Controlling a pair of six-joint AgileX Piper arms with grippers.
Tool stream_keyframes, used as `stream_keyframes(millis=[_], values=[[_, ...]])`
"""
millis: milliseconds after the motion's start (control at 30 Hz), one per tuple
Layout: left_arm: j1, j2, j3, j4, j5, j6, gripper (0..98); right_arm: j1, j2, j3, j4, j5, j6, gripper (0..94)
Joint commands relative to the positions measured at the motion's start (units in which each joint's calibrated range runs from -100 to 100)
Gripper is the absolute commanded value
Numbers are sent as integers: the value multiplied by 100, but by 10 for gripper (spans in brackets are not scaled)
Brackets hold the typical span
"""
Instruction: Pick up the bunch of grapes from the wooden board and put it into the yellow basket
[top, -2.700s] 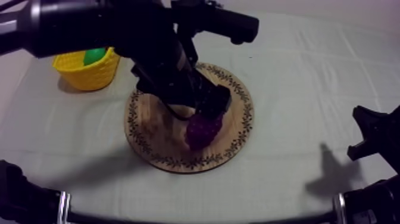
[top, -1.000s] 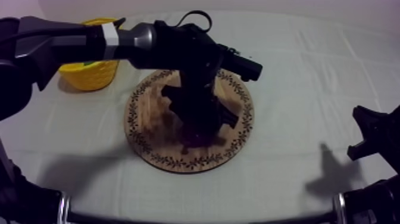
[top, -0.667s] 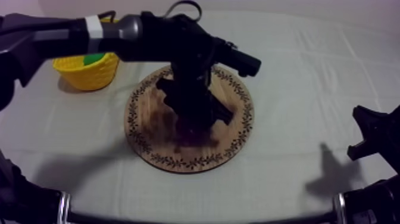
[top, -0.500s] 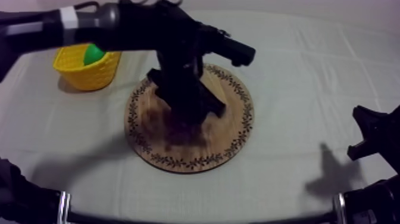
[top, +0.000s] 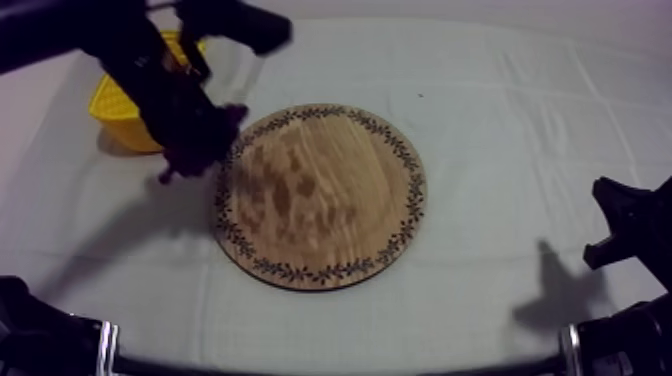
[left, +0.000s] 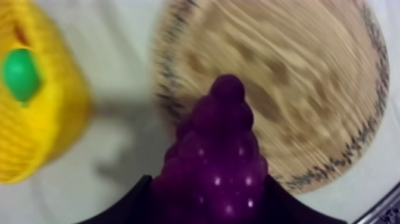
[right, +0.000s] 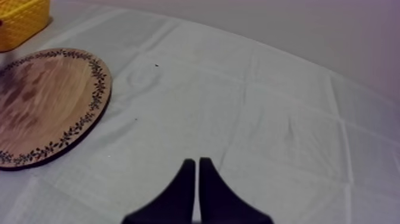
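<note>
Bunch of grapes (left: 217, 158): purple, clenched between the two black fingers (left: 130, 207) of the left gripper (top: 193, 148). Only the fingers' outer edges show on either side of the bunch; their tips are hidden behind it. The bunch is off the wooden board (top: 318, 195), held over the cloth (top: 520, 120) at the board's rim on the basket side. From above it is hard to pick out against the dark arm, a purple smear at most. Just beside it is the yellow basket (top: 118, 112), partly covered by the arm and cut off in the wrist view. One green fruit (left: 21, 72) lies inside, kind unclear. Over at the far side, the right gripper (right: 197, 179) has its fingers pressed together in a narrow wedge, holding nothing, over the cloth well apart from the board.
</note>
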Motion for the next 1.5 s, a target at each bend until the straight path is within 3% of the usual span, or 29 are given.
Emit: stream_keyframes(millis=[0,267,567,767,1467], values=[[-436,-427,-142,-102,-39,-49,228,-2,-1,-3,1,-3,-1,4],[-1225,-259,-1166,-352,-567,-65,237,-2,-1,-3,1,-3,-1,4],[-1759,683,-1737,-787,-2150,348,243,-2,-1,-3,1,-3,-1,4],[-1954,1318,-1813,-829,-2629,438,251,-2,-1,-3,1,-3,-1,4],[-2133,2567,-1903,-941,-3014,636,272,-2,-1,-3,1,-3,-1,4]])
